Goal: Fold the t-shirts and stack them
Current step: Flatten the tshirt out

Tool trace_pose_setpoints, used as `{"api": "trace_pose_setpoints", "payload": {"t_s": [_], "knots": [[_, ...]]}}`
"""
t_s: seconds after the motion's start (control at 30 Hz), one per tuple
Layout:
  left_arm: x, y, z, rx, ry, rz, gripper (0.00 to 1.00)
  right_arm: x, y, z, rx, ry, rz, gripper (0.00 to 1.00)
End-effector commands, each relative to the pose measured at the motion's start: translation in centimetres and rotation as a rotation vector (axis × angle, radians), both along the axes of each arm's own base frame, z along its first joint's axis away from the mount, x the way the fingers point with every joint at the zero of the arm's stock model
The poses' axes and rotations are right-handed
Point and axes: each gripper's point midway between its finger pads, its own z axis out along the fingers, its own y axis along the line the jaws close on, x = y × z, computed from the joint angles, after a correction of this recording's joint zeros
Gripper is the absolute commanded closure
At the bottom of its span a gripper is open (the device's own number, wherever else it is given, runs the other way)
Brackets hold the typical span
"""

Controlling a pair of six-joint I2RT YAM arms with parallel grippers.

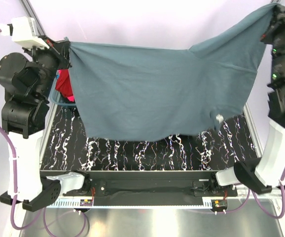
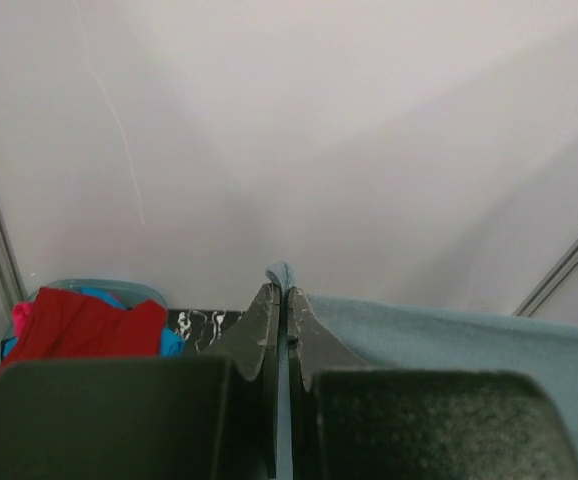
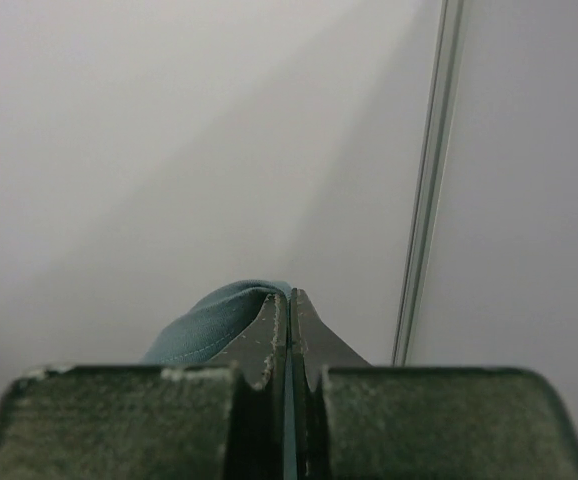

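Holding the slate grey-blue cloth t-shirt (image 1: 157,89) up between our 2 arms, we have it stretched as 1 wide sheet in the air, and the coming move turns on how that sheet lies. The left gripper (image 1: 66,48) is clenched on the shirt's upper left corner; the left wrist view shows its 2 fingers pressed together, with a nub of grey-blue cloth poking out above the tips. The right gripper (image 1: 272,13) is likewise clamped on the opposite upper corner, and in the right wrist view a fold of the same cloth bulges out to the left of its closed fingers. The shirt's long axis thus runs left to right across the workspace, with the right end held clearly higher than the left, so the top edge slopes. The body drapes down from both jaws toward the black, white-veined tabletop (image 1: 132,153). The lower hem hangs over the table's far part, though we cannot tell whether it touches. Neither arm is nearer, since each has 1 corner. We judge that the next step is to level the 2 corners and lay the sheet flat for folding. The teal-blue plastic basket (image 2: 119,284) by the left arm holds a red tee (image 2: 79,322), a bright blue tee (image 2: 172,343) and a pink tee (image 2: 19,318).
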Motion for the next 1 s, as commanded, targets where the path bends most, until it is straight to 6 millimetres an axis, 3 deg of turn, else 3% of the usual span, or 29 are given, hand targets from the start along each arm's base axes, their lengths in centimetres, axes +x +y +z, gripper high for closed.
{"api": "trace_pose_setpoints", "payload": {"t_s": [0.0, 0.17, 0.53, 0.67, 0.77, 0.9, 0.97], "knots": [[-0.3, 1.2, 1.5, -0.007, -0.017, 0.062, 1.00, 2.1, 0.0, -0.4, -0.001, 0.016, -0.020, 1.00], [0.9, 0.8, 1.1, 0.002, 0.022, 0.054, 1.00, 3.2, -0.1, -0.9, 0.002, 0.039, -0.041, 1.00], [0.2, 0.7, 2.8, -0.022, -0.017, 0.040, 1.00, 3.3, -0.1, -0.3, 0.012, 0.020, -0.043, 1.00], [-1.2, 0.6, 3.8, -0.024, -0.049, 0.016, 1.00, 1.7, -0.4, 0.3, 0.013, 0.004, -0.044, 1.00], [-3.1, 0.5, 4.5, -0.029, -0.079, -0.013, 1.00, -0.8, -1.0, 1.0, 0.013, -0.025, -0.056, 1.00], [-5.5, 0.5, 5.0, -0.036, -0.109, -0.047, 1.00, -5.8, -2.0, 2.5, 0.012, -0.092, -0.063, 1.00], [-7.3, 0.6, 5.4, -0.047, -0.132, -0.069, 1.00, -7.0, -2.5, 2.6, 0.005, -0.105, -0.080, 1.00]]}}
